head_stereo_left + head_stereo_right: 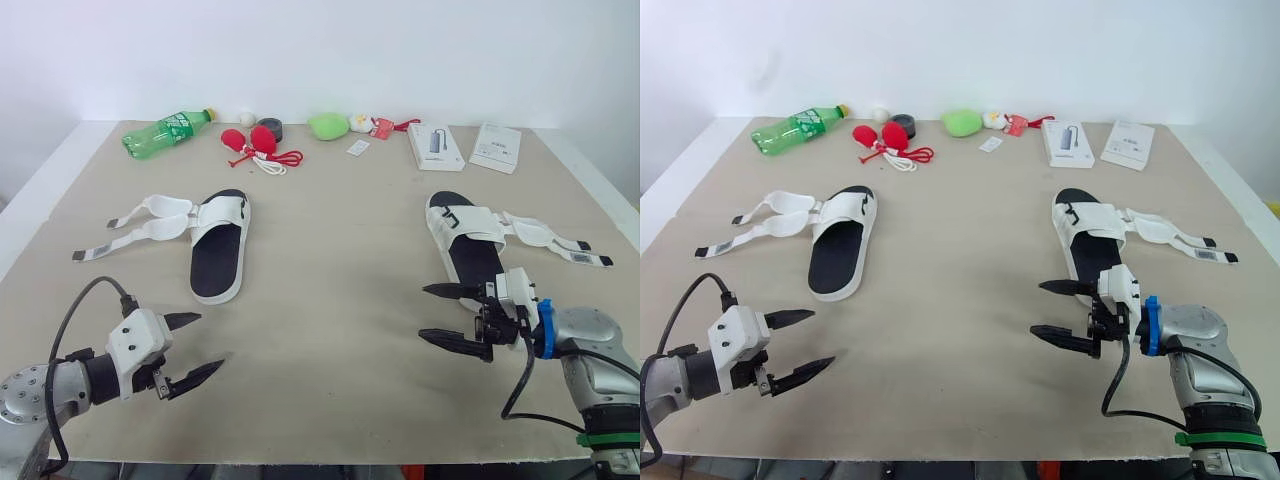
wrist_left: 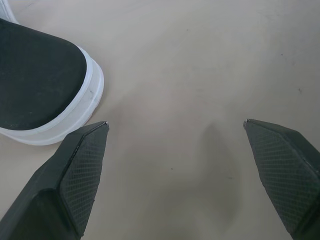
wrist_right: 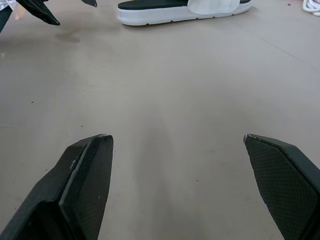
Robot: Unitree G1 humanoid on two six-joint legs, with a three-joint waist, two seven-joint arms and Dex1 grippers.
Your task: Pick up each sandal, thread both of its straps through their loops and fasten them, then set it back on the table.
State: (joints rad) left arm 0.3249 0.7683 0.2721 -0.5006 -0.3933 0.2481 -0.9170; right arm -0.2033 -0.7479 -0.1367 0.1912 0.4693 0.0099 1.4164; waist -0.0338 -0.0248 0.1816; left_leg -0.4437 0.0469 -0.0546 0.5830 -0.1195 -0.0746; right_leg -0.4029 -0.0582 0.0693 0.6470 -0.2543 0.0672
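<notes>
Two white sandals with black footbeds lie flat on the beige table. The left sandal (image 1: 220,245) has both straps (image 1: 140,225) spread loose to its left. The right sandal (image 1: 468,243) has its straps (image 1: 545,238) spread loose to its right. My left gripper (image 1: 195,348) hovers open near the front left edge, just short of the left sandal's heel (image 2: 40,95). My right gripper (image 1: 440,315) is open near the front right, beside the right sandal's heel end. Neither gripper holds anything.
Along the far edge lie a green bottle (image 1: 165,132), red items with a cord (image 1: 258,145), a dark round object (image 1: 270,128), a green lump (image 1: 328,125), a small toy (image 1: 365,124), a white box (image 1: 436,145) and a booklet (image 1: 496,147).
</notes>
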